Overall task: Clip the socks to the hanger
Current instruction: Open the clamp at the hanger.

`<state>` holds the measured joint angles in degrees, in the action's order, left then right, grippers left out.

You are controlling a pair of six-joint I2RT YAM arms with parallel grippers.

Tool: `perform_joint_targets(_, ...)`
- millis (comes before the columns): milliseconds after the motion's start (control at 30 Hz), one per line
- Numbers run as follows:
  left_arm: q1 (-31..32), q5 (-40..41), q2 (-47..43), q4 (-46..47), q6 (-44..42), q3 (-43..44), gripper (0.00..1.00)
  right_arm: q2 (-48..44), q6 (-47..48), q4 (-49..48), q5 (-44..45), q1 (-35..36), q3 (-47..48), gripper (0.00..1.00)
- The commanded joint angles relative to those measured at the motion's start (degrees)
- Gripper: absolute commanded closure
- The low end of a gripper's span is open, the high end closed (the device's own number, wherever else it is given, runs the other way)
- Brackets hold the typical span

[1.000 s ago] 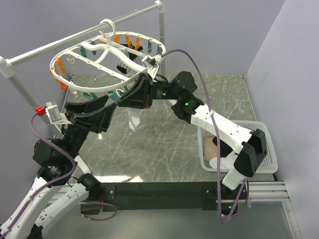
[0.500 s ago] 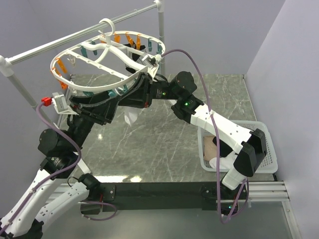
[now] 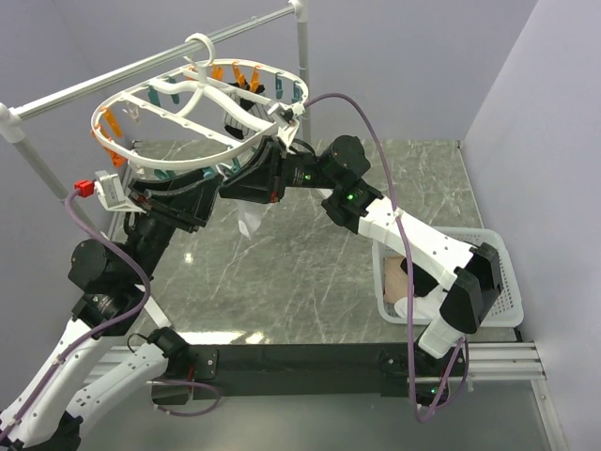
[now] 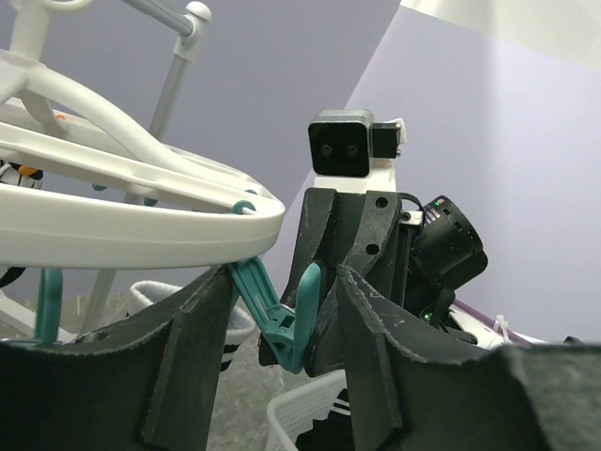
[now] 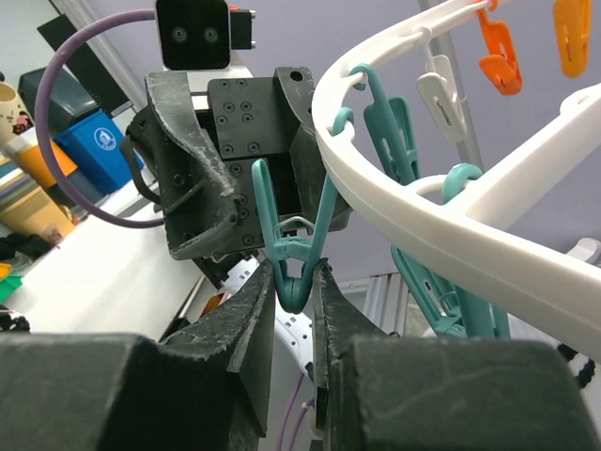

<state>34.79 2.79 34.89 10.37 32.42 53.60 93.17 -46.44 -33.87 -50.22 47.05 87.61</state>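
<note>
The white sock (image 3: 249, 221) hangs long axis straight down from under the spot where my two pincers meet, just below the near rim of the hanger (image 4: 131, 235). Its toe is well above the grey surface (image 3: 310, 272). The teal clip (image 4: 282, 324) it must go into dangles from that rim, handles up in a V and jaw tip down. My right pincer (image 5: 294, 272) is clenched narrow right at that tip, coming from the right. I judge it grips the sock's cuff, though its own camera hides the fabric. My left pincer (image 4: 282, 287) faces it from the left. It is released, its fingers flanking the V of the handles with gaps either side and not pressing yet. The squeeze falls to the left, across the V, so the jaw opens over the cuff. Room is tight: both pincers sit nearly nose to nose under the rim, with neighbouring clips just beside. The white basket (image 3: 502, 282) stands well apart by my right arm's base.
</note>
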Motion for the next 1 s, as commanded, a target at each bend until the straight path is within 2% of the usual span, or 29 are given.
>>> perform_joint_targets(0, 0.11, 0.20, 0.87, -0.35, -0.43, 3.17, 0.48, 0.79, 0.03, -1.38, 0.82, 0.24, 0.80, 1.00)
perform_joint_targets(133, 0.11, 0.03, 1.84, -1.32, -0.78, 3.53, 0.50, 1.05, 1.26, 0.47, 1.44, 0.15, 1.77, 1.00)
perform_joint_targets(267, 0.11, 0.38, 1.58, -1.14, -0.96, 2.39, 0.43, 1.23, 2.49, 1.87, 2.05, 0.24, 2.39, 1.00)
perform_joint_targets(400, 0.02, 0.82, 0.70, -1.05, -1.31, 1.59, 0.42, 1.32, 2.32, 1.79, 1.97, 0.33, 2.74, 1.00)
perform_joint_targets(700, 0.11, 0.29, 1.32, -1.58, -1.31, 0.80, 0.42, 2.02, 1.43, 1.17, 1.96, 0.41, 3.44, 1.00)
perform_joint_targets(967, 0.11, 1.87, 0.00, -2.72, -1.40, -0.17, 0.45, 2.28, 1.61, 1.70, 1.97, 0.41, 4.58, 1.00)
